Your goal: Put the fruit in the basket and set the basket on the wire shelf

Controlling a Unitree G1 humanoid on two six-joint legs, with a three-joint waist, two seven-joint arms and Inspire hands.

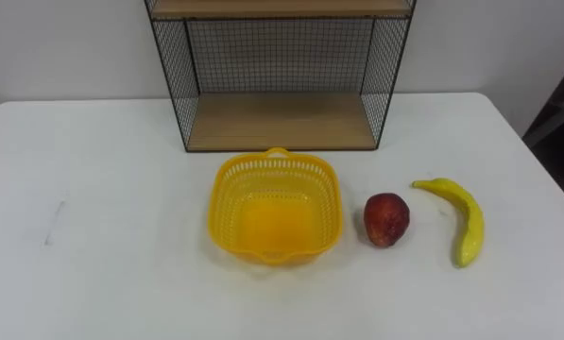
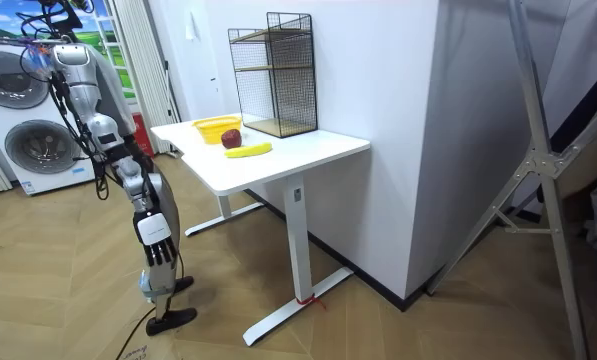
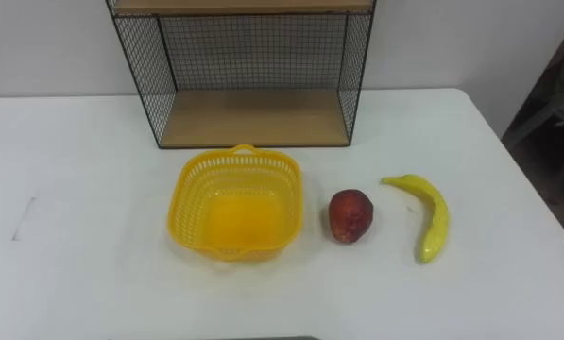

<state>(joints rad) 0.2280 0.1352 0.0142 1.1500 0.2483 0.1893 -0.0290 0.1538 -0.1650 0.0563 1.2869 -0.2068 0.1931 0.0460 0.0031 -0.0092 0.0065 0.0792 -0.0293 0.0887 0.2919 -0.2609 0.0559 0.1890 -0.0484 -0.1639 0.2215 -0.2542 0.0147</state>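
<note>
White table [image 1: 93,283] stretches across the scene, and in the room view the robot stands upright on the wooden floor at the end on the room view's left; whether its hands are spread or closed I cannot tell from there. Toward the near middle of the table sits a yellow basket [image 1: 217,215] with nothing in it, its small handle tab pointing to the far side. Just right of it lies a red apple [image 1: 386,219], close to the basket's wall but apart from it. Further right lies a banana [image 1: 469,222], stem end far and left. Beyond the basket, against the wall, stands the wire shelf [image 1: 280,121] with its wooden lower board bare.
</note>
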